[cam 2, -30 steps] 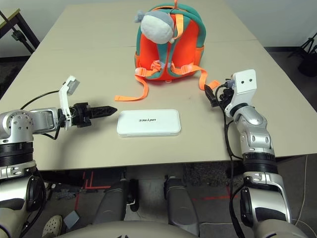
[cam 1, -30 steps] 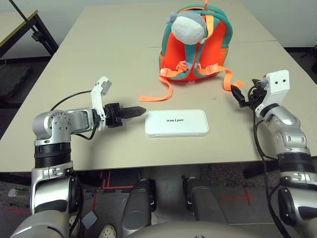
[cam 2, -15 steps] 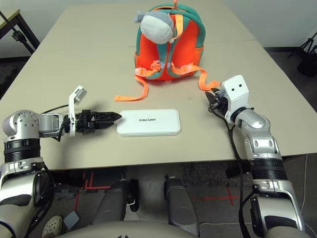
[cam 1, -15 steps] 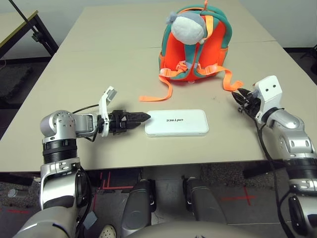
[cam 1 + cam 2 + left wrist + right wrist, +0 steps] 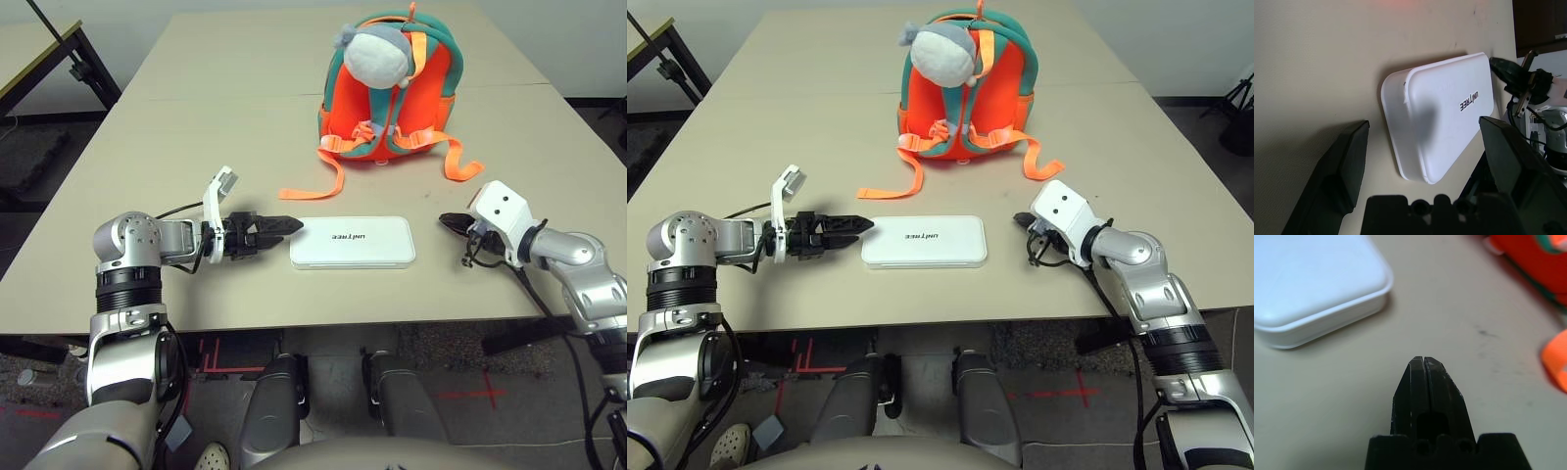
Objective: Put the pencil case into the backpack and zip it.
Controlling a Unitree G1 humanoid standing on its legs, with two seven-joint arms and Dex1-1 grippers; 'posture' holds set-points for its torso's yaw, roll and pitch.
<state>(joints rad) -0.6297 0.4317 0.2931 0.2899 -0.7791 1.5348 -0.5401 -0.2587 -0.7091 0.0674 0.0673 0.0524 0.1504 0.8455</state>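
Lying flat on the surface (image 5: 147, 117), white pencil case (image 5: 353, 242) in front of the orange backpack (image 5: 392, 83), left jaws (image 5: 284, 225) spread at its end, apparently not touching, right jaws (image 5: 451, 221) pressed together, nearby.

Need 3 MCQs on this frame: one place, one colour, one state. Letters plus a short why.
1. Where does the pencil case lie?
A. inside the backpack
B. flat on the table, between the two grippers
C. on the floor

2. What colour is the backpack body?
A. orange
B. blue
C. black

3. How are the right gripper fingers?
A. wide open
B. shut on a strap
C. shut, holding nothing

Key: 1 B, it lies between the left gripper and the right one. 2 A, orange with teal edging. 3 C, the right wrist view shows the fingers pressed together.
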